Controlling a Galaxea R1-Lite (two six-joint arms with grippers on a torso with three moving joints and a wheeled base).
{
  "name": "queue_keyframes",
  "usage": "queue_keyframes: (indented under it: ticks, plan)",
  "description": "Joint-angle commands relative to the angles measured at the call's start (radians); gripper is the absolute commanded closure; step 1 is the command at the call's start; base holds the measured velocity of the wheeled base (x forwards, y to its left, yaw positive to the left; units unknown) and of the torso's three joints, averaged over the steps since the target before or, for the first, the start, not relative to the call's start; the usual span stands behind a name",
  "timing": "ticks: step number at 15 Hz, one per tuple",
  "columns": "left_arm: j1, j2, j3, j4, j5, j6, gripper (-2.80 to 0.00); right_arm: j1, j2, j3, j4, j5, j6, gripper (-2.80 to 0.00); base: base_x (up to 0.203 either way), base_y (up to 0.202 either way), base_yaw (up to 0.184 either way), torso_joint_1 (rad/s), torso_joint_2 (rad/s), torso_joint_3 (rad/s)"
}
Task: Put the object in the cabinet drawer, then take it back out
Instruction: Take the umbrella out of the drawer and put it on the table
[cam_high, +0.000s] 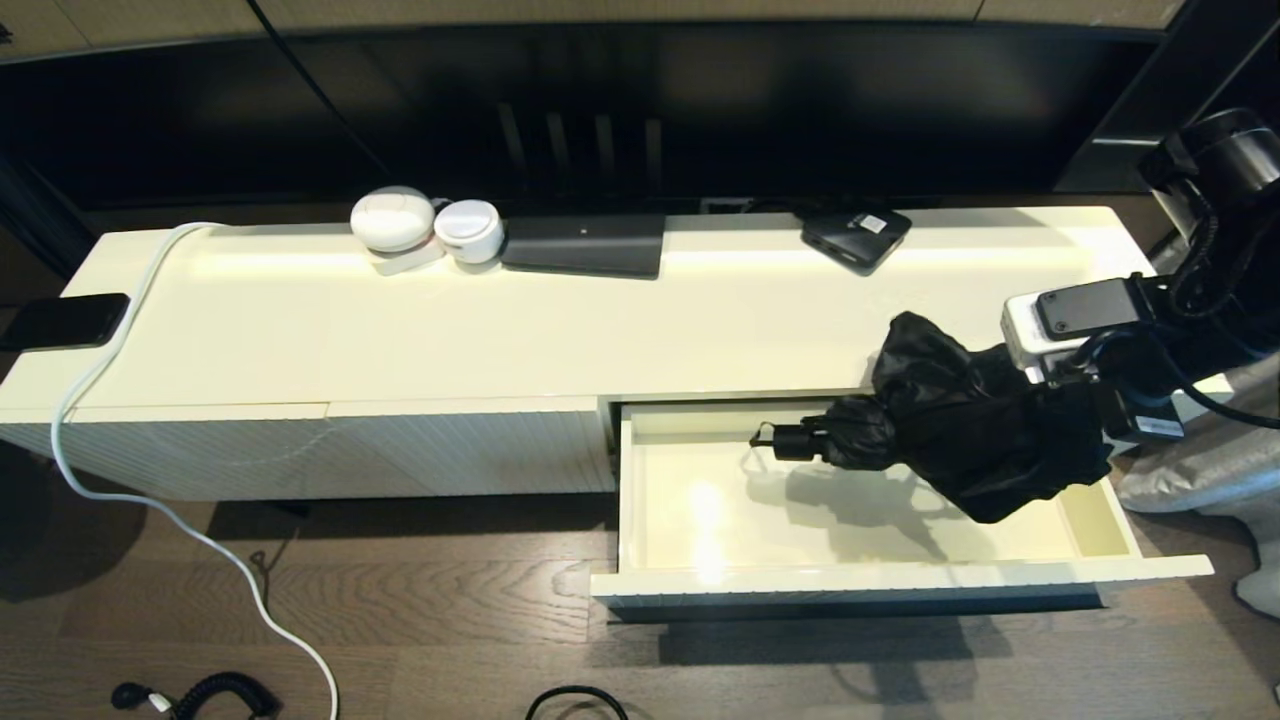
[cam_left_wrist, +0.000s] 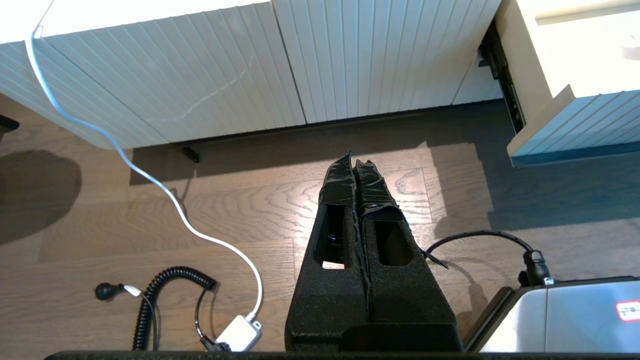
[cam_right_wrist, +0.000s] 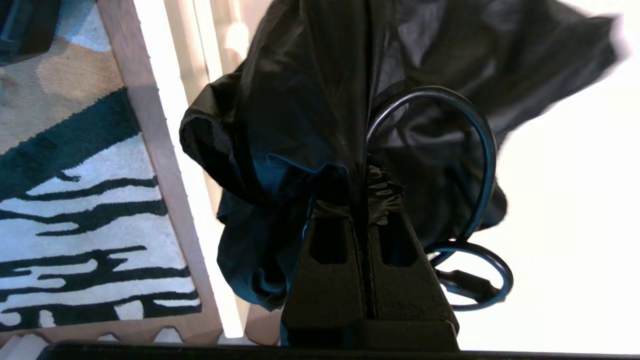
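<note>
Right arm comes in from the right edge of the head view, black links with a white and black wrist block, forearm lying roughly level and reaching toward the left. Its black foam-padded right gripper has the two fingers squeezed together, pinching a fold of black fabric. The black foam-padded left gripper hangs low, angled forward and down, tape-wrapped tips pressed together with nothing between them.

Long cream cabinet: two white round devices, dark slab, black box on top
</note>
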Motion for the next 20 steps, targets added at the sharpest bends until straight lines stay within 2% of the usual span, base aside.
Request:
queue_keyframes:
  ticks: [1,4,8,10,17,20]
  plan:
    - [0.001,0.0,0.0,0.0,0.0,0.001,0.0,0.001,-0.088,0.002,0.013,0.002,-0.008,0.0,0.0,0.0,0.0,0.0,0.0,0.0]
    - [-0.001,0.0,0.0,0.0,0.0,0.001,0.0,0.001,-0.184,0.005,0.039,0.006,0.004,0.0,0.0,0.0,0.0,0.0,0.0,0.0]
    - [0.001,0.0,-0.002,0.0,0.0,0.001,0.0,0.002,-0.214,-0.015,0.038,0.007,0.027,0.0,0.0,0.0,0.0,0.0,0.0,0.0]
    - [0.0,0.0,0.0,0.0,0.0,0.001,0.0,0.019,-0.191,-0.052,0.022,0.006,0.065,0.0,0.0,0.0,0.0,0.0,0.0,0.0]
    - [0.001,0.0,0.0,0.0,0.0,0.001,0.0,0.049,-0.021,-0.076,-0.269,0.004,0.185,0.0,0.0,0.0,0.0,0.0,0.0,0.0]
    - [-0.001,0.0,0.0,0.0,0.0,0.001,0.0,0.05,0.033,-0.094,-0.304,0.0,0.207,0.0,0.0,0.0,0.0,0.0,0.0,0.0]
